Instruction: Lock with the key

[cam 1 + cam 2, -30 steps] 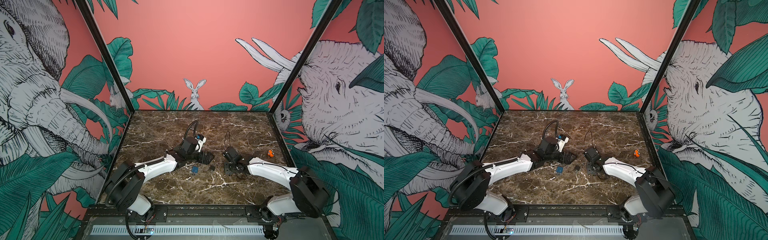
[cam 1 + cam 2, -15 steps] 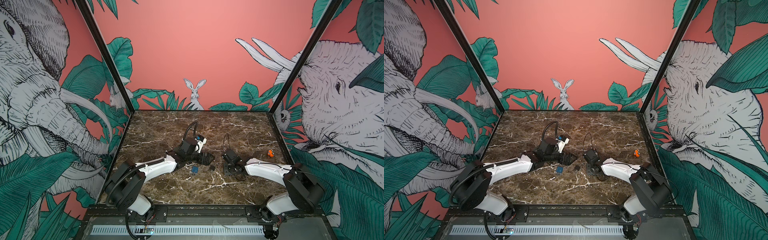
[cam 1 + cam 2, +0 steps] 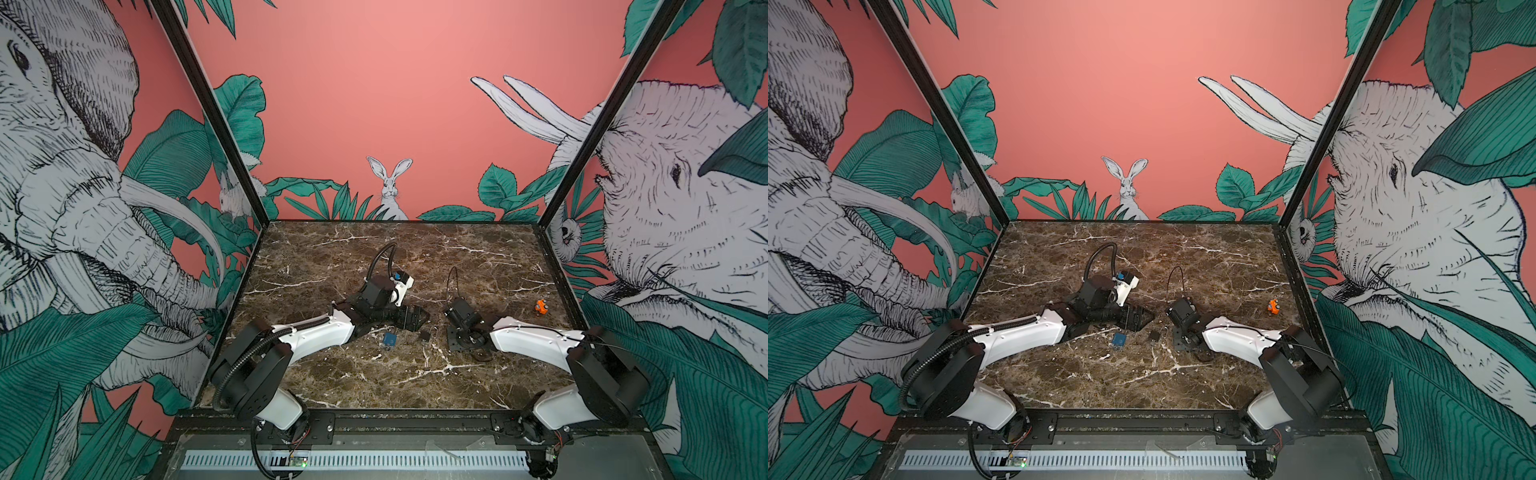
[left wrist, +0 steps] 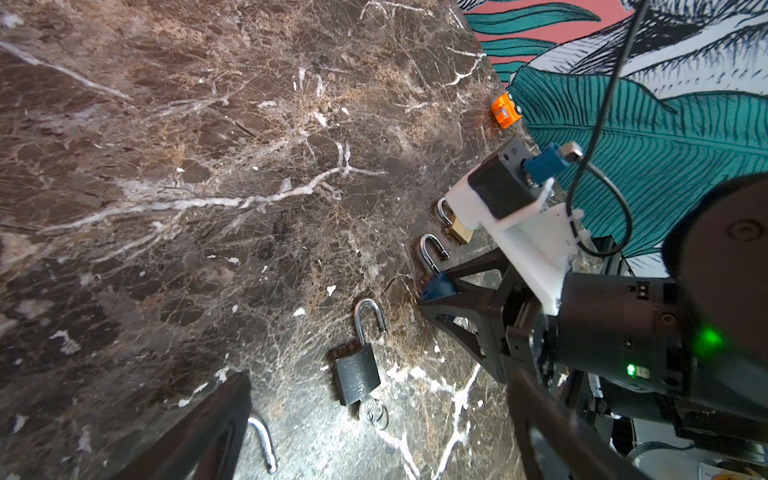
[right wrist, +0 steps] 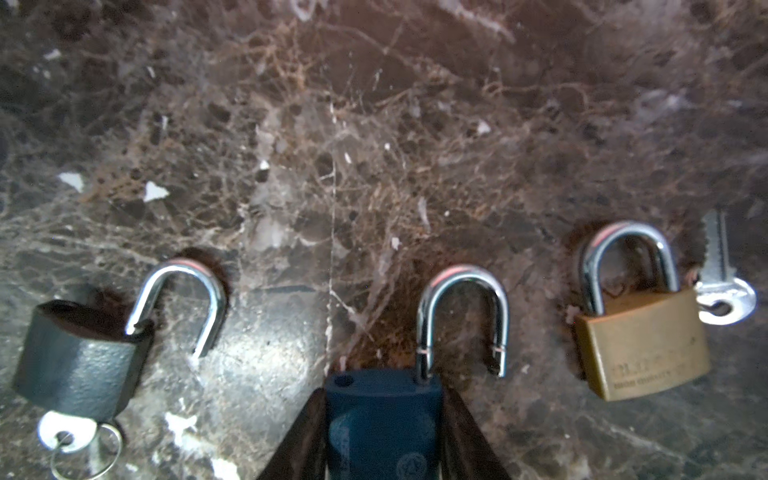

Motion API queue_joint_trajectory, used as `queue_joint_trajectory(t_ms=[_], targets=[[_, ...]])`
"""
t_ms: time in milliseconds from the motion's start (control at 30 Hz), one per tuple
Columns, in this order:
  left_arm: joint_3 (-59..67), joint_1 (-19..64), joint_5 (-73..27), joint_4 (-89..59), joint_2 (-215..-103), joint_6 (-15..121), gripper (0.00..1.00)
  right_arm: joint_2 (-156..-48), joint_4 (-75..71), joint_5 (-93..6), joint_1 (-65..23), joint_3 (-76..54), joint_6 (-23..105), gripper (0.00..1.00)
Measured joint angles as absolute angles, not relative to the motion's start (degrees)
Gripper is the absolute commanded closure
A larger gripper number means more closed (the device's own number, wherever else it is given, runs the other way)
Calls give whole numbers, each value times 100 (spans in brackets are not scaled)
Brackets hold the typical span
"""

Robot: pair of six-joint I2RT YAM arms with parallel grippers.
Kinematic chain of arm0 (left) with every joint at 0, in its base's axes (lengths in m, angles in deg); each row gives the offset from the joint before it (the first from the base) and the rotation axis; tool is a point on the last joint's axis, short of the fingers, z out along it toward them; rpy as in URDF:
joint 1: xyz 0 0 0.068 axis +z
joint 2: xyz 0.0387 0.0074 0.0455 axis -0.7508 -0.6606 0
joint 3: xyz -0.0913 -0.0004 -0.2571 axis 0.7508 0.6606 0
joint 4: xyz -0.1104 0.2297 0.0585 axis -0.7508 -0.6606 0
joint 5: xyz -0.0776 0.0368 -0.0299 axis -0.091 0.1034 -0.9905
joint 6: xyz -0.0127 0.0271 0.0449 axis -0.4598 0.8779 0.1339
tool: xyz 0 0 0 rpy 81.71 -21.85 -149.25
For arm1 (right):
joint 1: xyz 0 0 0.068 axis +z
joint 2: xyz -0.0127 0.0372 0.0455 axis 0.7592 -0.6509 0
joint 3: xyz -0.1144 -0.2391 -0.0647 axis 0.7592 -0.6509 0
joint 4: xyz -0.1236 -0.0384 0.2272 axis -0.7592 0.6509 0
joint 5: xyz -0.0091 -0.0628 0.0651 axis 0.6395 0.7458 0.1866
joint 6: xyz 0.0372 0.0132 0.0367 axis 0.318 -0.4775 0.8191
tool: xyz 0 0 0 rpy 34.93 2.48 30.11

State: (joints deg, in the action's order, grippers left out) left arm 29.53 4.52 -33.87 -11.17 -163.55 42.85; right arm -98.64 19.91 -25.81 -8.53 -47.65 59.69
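While lying flat on the brown veined marble counter (image 3: pixel 332 257), clamped in the right claw (image 5: pixel 383 392): dark blue padlock (image 5: pixel 382 415) with open steel shackle, about 4 o'clock from the counter middle. At 9 o'clock of it, black padlock (image 5: pixel 79 357), shackle open, ringed silver key (image 5: pixel 66 432) in the base. At 2 o'clock, brass padlock (image 5: pixel 642 345), shackle closed, loose silver key (image 5: pixel 723 299) just beside. Left claw (image 3: pixel 414 318) spread wide, at 11 o'clock of the black padlock.
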Motion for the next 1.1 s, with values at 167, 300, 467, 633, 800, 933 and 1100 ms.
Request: queue_joint_trajectory(t_ms=[167, 300, 467, 633, 800, 933, 1100], targets=[[2953, 528, -3387, -1115, -16410, 4261, 5, -9832, 1985, -2870, -855, -4714, 5587, 65], [2955, 629, -3398, -1117, -16438, 4217, 6, -9475, 1755, -3309, -851, -4719, 5073, 65], [2953, 675, -3503, -1165, -16438, 4036, 8, -8986, 1309, -3893, -851, -4719, 4378, 65], [2913, 675, -3701, -1161, -16466, 3671, 10, -8833, 1106, -4420, -851, -4679, 3856, 66], [2633, 675, -3894, -1248, -16591, 3332, 12, -8750, 1062, -4592, -851, -4502, 3624, 66], [2341, 675, -4005, -1371, -16665, 3203, 15, -8737, 1051, -4664, -851, -4245, 3521, 65], [2159, 675, -4195, -1364, -16818, 3041, 22, -8704, 1069, -4695, -851, -4140, 3456, 65]])
